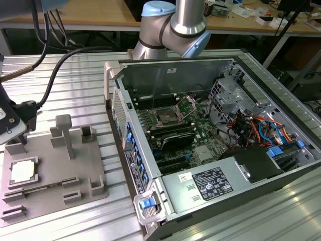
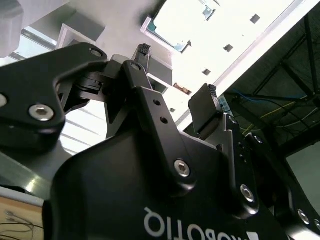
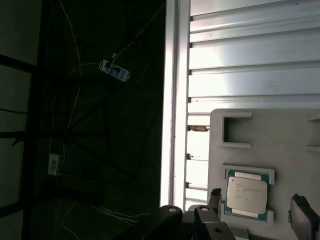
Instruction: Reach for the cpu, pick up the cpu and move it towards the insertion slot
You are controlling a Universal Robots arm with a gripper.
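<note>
Ribbed metal table (image 1: 75, 95) carries a grey tray (image 1: 50, 163) at the exterior view's left, with the cpu (image 1: 23, 171) lying flat in a recess. In the first wrist view the gripper (image 3: 257, 202) hangs over the cpu (image 3: 246, 194), fingers part open, holding nothing. Well to the right, the open computer case (image 1: 175, 70) holds the insertion slot (image 1: 165, 118).

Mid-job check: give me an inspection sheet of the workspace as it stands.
Surface: ribbed aluminium table, carrying a grey plastic fixture tray and an open computer case.
Job's things: silvery square cpu chip lies in a tray recess; silver-framed processor socket sits inside the case, away from the chip.
Clutter: grey upright posts on the tray.
Hand: black hand open, poised over the chip, holding nothing.
Cables: black cables drape over the table; red and blue wires inside the case.
Surroundings: wooden workbenches behind.
</note>
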